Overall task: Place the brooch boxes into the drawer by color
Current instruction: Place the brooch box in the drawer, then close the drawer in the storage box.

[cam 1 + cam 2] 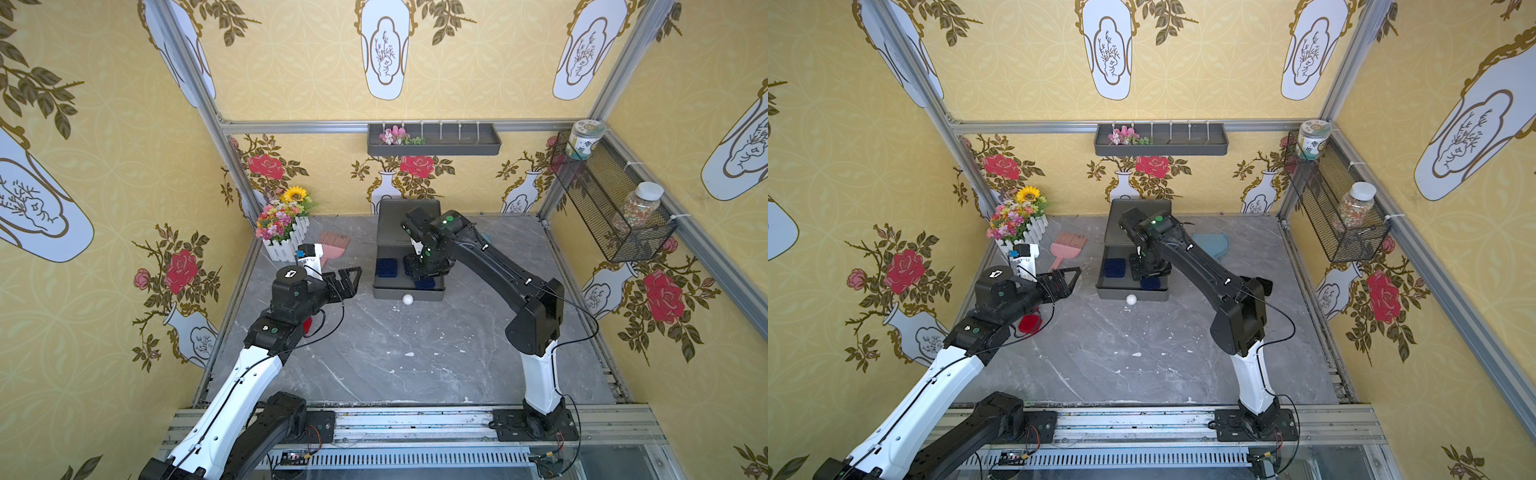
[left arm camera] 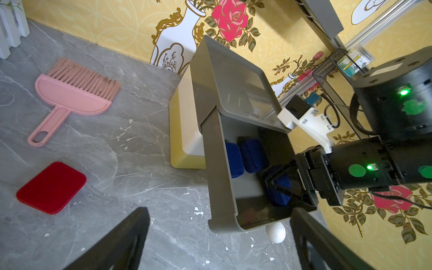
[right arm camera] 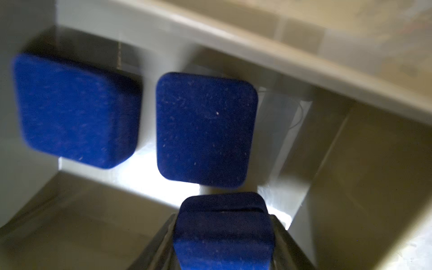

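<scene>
1. Nearest, the left gripper (image 1: 353, 282) hovers above the grey marble-patterned bench (image 1: 395, 353). Its fingers are spread wide and empty, seemingly poised for the flat red velvety brooch box (image 2: 51, 187) lying just below.
2. Beyond, the dark grey plastic top drawer (image 1: 409, 294) stands pulled out. A dark blue velvety brooch box (image 3: 205, 131) and its twin (image 3: 77, 109) lie flat inside, sorted by colour. The right gripper (image 3: 223, 216) reaches in with a third dark blue box (image 3: 224, 243) between its fingers; whether they clamp or merely flank it cannot be told.
3. Farther back are a pink hand brush (image 1: 332, 241), artificial flowers (image 1: 282, 224) and yellow floral wallpaper.
</scene>
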Controlling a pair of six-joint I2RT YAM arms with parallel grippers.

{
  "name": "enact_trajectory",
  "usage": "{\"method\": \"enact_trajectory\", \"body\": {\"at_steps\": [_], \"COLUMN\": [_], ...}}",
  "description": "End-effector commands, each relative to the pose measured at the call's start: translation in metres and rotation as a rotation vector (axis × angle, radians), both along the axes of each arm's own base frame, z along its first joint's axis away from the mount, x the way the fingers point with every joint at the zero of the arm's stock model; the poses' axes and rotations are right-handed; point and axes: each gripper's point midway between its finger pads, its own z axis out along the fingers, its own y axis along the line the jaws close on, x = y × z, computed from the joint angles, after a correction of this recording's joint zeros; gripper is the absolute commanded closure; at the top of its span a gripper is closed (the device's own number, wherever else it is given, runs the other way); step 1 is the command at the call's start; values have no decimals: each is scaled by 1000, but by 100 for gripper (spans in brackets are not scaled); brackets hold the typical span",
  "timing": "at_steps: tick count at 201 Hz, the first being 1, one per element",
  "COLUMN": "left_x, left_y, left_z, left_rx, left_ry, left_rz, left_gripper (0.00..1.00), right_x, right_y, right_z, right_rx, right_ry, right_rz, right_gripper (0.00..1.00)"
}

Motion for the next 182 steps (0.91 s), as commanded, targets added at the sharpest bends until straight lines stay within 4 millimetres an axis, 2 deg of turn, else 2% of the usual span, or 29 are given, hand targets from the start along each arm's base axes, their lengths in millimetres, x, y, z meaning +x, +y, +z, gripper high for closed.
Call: {"method": "enact_trajectory", "body": {"at_steps": [1, 23, 28, 53, 74, 90, 95, 115, 134, 149, 151, 161, 182], "left_x": [2, 2, 3, 3, 3, 3, 3, 3, 3, 3, 4, 4, 4], "left_y": [0, 0, 0, 0, 1, 2, 2, 4, 7, 8, 8, 8, 8], "left_z": [3, 3, 3, 3, 3, 3, 2, 3, 1, 0, -1, -1, 1], "left_rx": [15, 18, 19, 18, 18, 21, 21, 23, 25, 27, 26, 25, 22], "left_ry": [-17, -18, -16, -17, -15, -15, -13, -10, -10, -8, -6, -4, -2], "left_rz": [-3, -3, -3, -1, 2, 8, 11, 17, 35, 45, 46, 45, 45], "left_gripper": [0, 0, 0, 0, 0, 0, 0, 0, 0, 0, 0, 0, 0], "right_x": [5, 8, 12, 14, 8, -2, -9, -33, -60, -83, -86, -97, -112], "right_y": [0, 0, 2, 1, 6, 12, 13, 22, 38, 57, 59, 64, 66], "right_z": [5, 9, 19, 39, 61, 82, 78, 88, 96, 88, 91, 81, 55], "right_rx": [3, 5, 23, 40, 65, 86, 80, 120, 243, 409, 443, 541, 579], "right_ry": [-24, -37, -66, -129, -199, -259, -250, -285, -328, -344, -349, -323, -269], "right_rz": [2, 0, -2, -5, 16, 42, 50, 86, 89, 96, 95, 69, 37], "right_gripper": [29, 23, 22, 20, 19, 19, 19, 19, 20, 20, 21, 23, 27]}}
